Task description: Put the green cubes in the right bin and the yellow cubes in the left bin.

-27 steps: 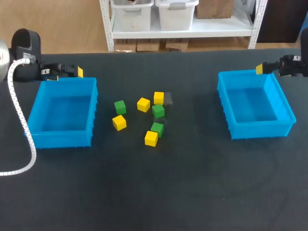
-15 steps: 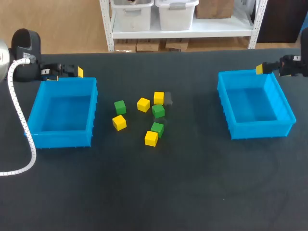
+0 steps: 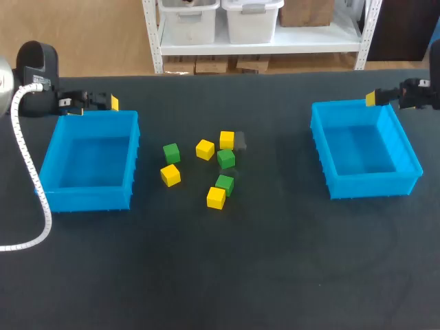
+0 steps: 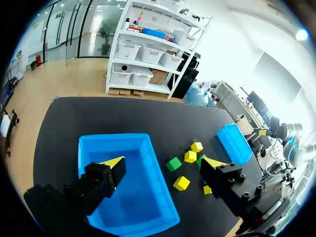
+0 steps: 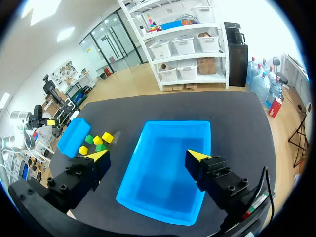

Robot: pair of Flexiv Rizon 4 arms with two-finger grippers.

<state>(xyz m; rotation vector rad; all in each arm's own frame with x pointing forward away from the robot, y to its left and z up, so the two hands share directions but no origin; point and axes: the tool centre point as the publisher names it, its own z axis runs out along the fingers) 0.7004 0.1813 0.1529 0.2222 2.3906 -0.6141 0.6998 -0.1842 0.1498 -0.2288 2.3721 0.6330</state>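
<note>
Dark table (image 3: 275, 275), viewed from above, with seven task cubes loose in one cluster at its middle and none in a bin. Green cubes (image 3: 226, 159), three: one at the cluster's 9 o'clock edge, one at its centre, one towards 6 o'clock just beside a yellow. Yellow cubes (image 3: 205, 149), four: two at 12 o'clock, one at 8 o'clock, one at 6 o'clock. Grey block (image 3: 240, 141), one, against the 3 o'clock side of the farthest yellow cube. Left bin (image 3: 89, 158), blue, at 9 o'clock of the cluster and near it. Right bin (image 3: 361, 151), blue, at 3 o'clock and well apart. Left gripper (image 3: 110, 103) sits at the left bin's far rim, about 12 o'clock. Right gripper (image 3: 371, 98) sits likewise at the right bin's far rim. Neither touches a cube. White ribbed cable (image 3: 27, 172) runs past the left bin's 9 o'clock side. From above only one yellow tip shows plainly per gripper. The wrist views show both fingers of each set wide apart and holding nothing. In the left wrist view the left bin lies under the fingers, the cubes ahead past its wall and the right bin beyond them. In the right wrist view the right bin lies under the fingers, with the cubes and left bin far off beyond one finger.
</note>
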